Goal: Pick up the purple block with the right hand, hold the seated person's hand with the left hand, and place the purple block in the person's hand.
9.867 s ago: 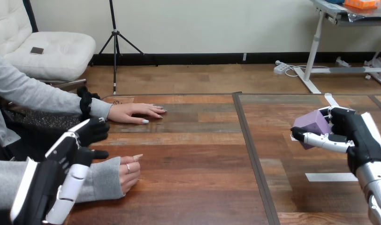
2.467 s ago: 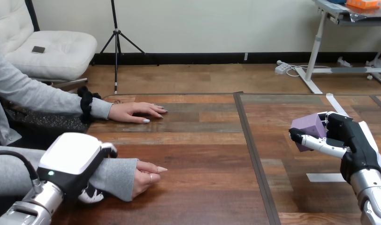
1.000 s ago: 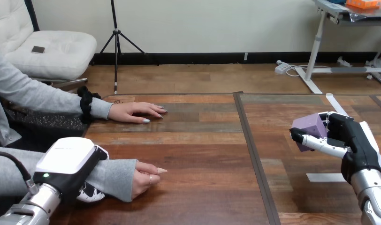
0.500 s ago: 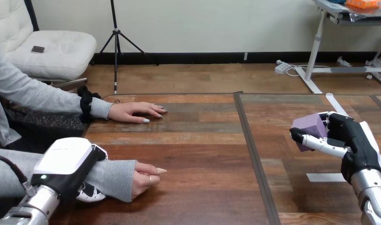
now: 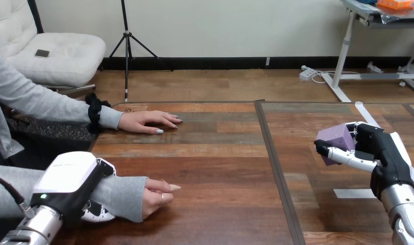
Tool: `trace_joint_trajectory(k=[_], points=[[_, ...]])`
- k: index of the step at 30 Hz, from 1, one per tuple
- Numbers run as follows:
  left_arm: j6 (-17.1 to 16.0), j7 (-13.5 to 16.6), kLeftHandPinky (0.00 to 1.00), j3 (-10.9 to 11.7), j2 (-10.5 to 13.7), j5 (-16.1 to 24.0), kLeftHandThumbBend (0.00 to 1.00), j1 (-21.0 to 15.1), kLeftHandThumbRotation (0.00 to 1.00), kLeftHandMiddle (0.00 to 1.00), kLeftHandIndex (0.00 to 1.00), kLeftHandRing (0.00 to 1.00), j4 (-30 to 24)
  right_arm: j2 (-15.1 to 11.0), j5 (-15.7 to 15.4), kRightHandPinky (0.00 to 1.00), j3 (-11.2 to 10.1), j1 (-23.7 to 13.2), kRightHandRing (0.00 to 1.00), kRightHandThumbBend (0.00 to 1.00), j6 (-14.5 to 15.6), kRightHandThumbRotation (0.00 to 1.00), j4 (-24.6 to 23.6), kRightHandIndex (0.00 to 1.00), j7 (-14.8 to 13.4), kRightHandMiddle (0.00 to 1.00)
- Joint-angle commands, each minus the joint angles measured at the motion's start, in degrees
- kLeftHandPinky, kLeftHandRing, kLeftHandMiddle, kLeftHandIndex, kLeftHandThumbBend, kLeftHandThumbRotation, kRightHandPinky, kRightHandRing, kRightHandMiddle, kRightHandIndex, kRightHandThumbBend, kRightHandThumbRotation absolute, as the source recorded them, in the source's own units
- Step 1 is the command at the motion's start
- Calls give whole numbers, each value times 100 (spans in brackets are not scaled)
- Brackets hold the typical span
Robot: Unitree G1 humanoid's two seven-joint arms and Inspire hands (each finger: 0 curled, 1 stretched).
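Block (image 5: 336, 137) – purple, clamped in right hand (image 5: 381, 153), fingers and thumb curled round it, above right side of table (image 5: 220, 168). Left hand (image 5: 72, 178) over person's wrist (image 5: 121, 191) – fingers (image 5: 95, 212) wrapped under sleeve.

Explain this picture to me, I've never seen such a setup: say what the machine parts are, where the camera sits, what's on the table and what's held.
The camera sits on a humanoid robot's head, looking down over a wooden table. The black-and-white parts are its own hands. Its right hand, at the picture's right, grips a purple block. Its left hand, lower left, lies over a seated person's grey-sleeved forearm, fingers curled round it. The person's nearer hand rests on the table loosely closed, holding nothing; the farther hand lies flat. A strip of white tape is stuck on the table.
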Motion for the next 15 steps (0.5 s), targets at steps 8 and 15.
trace_joint_trajectory(k=[8, 15], points=[[-357, 138, 19, 340, -67, -390, 75, -213, 0, 31, 33, 26, -554, 50, -32, 35, -5, -303, 39, 76, -72, 0, -207, 46, -70, 43], [-408, 126, 19, 402, -62, -447, 73, -270, 0, 30, 31, 25, -686, 97, -52, 35, 16, -309, 38, 76, -101, 0, -214, 46, -83, 43]])
